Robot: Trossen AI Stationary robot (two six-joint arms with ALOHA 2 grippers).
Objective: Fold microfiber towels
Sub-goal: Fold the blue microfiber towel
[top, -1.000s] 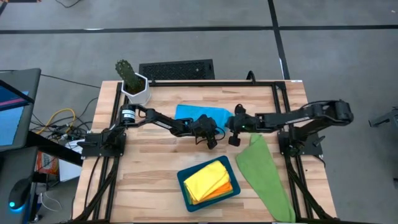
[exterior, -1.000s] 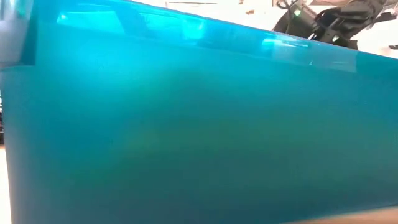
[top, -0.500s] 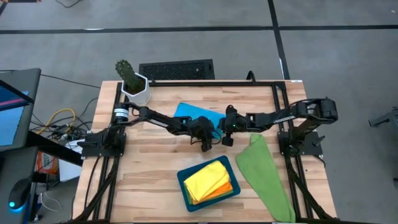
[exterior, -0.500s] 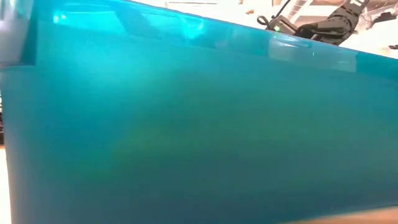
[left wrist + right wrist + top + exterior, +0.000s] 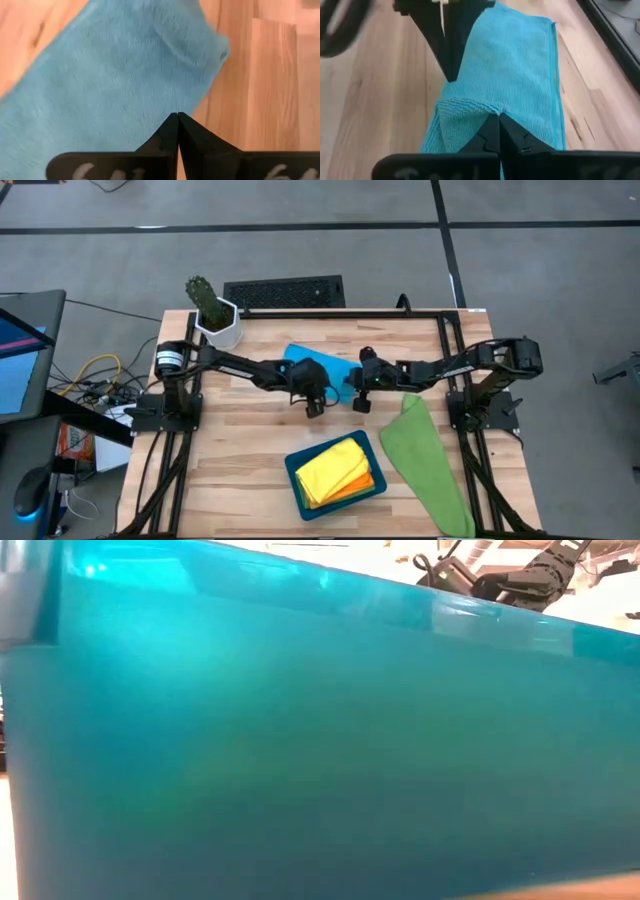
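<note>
Both grippers have slid toward the frame's left since a second ago, the left one farther, and they sit over the blue towel (image 5: 322,364). That towel lies at upper centre of the high view, its long axis running left to right with a slight downward tilt toward the right. The left gripper (image 5: 311,394) is at its lower left edge and the right gripper (image 5: 357,385) at its lower right corner; each wrist view shows the two fingers closed tip to tip, the left gripper (image 5: 177,116) at the towel's edge and the right gripper (image 5: 498,118) pinching a raised wrinkle of blue cloth (image 5: 520,70). Just below centre sits the tray (image 5: 296,466), holding a yellow towel (image 5: 330,470) with an orange towel (image 5: 368,480) peeking out at its lower right. A green towel (image 5: 425,462) stretches from right of centre down to the bottom right, narrow end up, close to the right gripper. A potted cactus (image 5: 212,312) stands at the table's (image 5: 240,470) upper left corner. The tray wall (image 5: 320,740) fills nearly the whole low view, with only a bit of arm showing at upper right.
</note>
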